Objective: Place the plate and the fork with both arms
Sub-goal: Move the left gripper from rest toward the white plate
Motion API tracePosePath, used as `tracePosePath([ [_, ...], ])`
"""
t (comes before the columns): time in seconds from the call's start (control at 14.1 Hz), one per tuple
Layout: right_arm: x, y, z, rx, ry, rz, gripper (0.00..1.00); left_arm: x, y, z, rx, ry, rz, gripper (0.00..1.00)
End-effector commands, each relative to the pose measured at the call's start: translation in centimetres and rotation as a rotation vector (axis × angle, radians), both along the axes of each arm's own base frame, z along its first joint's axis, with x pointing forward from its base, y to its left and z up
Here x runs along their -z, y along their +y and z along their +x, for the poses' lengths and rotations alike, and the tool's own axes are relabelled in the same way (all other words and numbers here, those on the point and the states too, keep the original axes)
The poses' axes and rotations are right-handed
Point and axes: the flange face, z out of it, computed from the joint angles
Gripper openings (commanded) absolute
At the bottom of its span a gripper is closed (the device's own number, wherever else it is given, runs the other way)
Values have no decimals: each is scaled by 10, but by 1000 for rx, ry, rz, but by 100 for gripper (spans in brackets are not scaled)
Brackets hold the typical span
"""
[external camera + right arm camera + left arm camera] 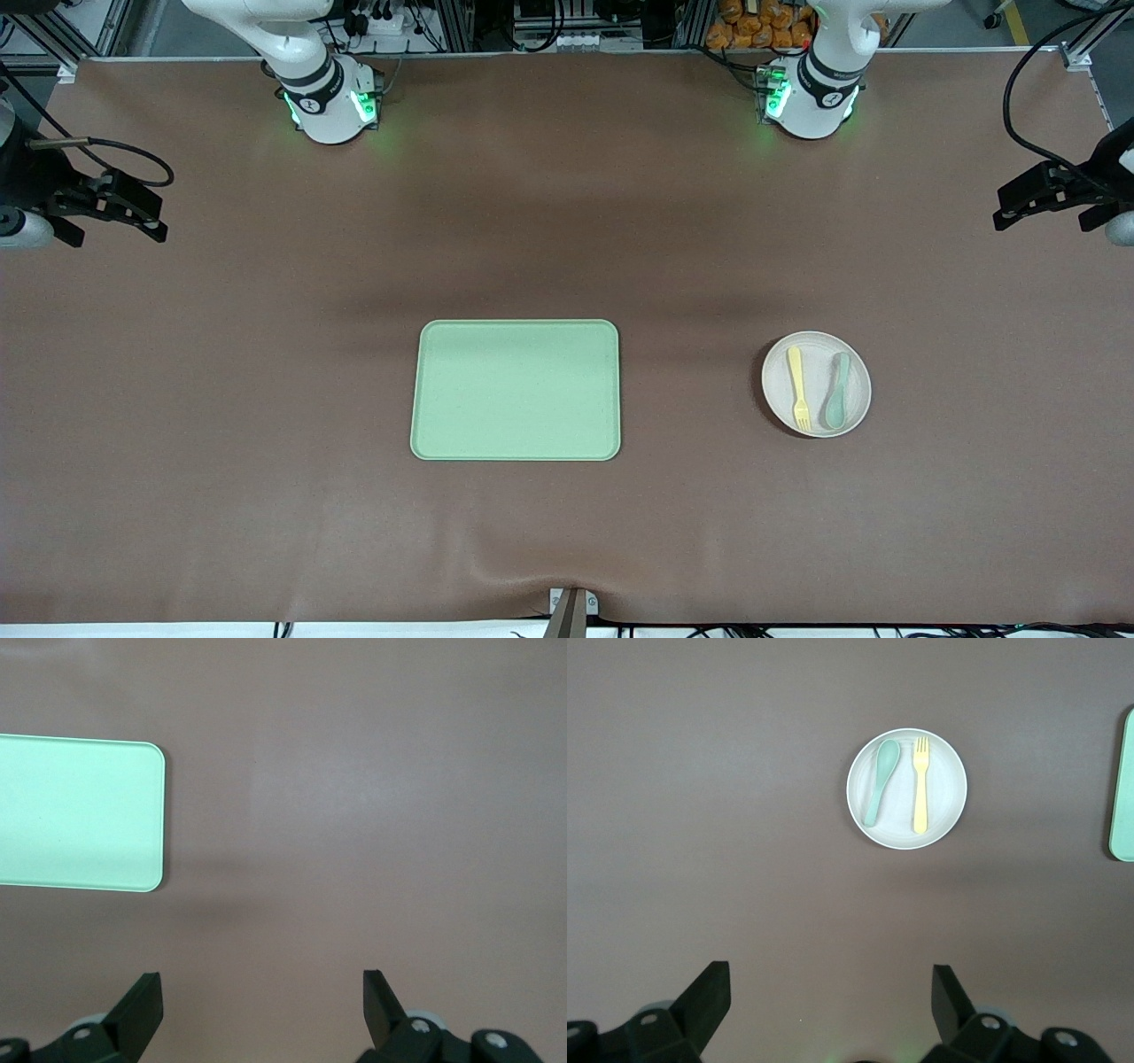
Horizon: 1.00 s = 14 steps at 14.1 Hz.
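The plate [816,385] is sitting on the brown table [266,399] toward the left arm's end, well apart from the light-green tray [516,390] lying at the middle. The yellow fork [798,387] is lying on the plate beside a grey-green spoon [837,402], the two side by side without touching, the fork on the side toward the tray. The left gripper [831,1010] is hovering high over the bare table at its own end, released, its fingers [709,997] spread wide and holding nothing. The right gripper [262,1010] is hanging over the table at the right arm's end, likewise spread open and empty, with a corner of the tray showing in its wrist view.
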Motion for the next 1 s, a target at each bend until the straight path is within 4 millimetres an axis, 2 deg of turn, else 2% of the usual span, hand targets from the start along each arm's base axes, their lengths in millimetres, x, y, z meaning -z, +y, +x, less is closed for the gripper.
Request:
tracePosePath([
  [0.0, -2, -2, -9, -5, -11, 8, 100, -7, 3, -4, -14, -5, 7, 100],
  [0.14, -2, -2, -9, -5, -14, 8, 100, -6, 4, -3, -12, -2, 12, 100],
  [0.21, -2, -2, -9, -5, -14, 8, 100, 2, 6, 4, -25, 11, 16, 100],
  [0.28, -2, -2, -8, -5, -13, 8, 100, 2, 6, 14, -22, 4, 30, 100],
  [0.36, -2, -2, -8, -5, -14, 6, 100, 18, 8, 23, -23, 29, 37, 100],
  [0.5, -2, -2, -8, -5, -14, 6, 100, 65, 12, 43, -36, 66, 29, 100],
  [0.57, -2, -2, -8, -5, -13, 6, 100, 88, 27, 52, -63, 59, 23, 100],
  [0.71, -1, -2, -8, -5, -11, 6, 100, 136, 34, 58, -79, 40, -3, 100],
  [0.85, -2, -2, -9, -5, -13, 6, 100, 194, 46, 55, -128, 6, -62, 100],
  [0.92, -1, -2, -8, -5, -11, 6, 100, 241, 48, 54, -125, -11, -63, 100],
])
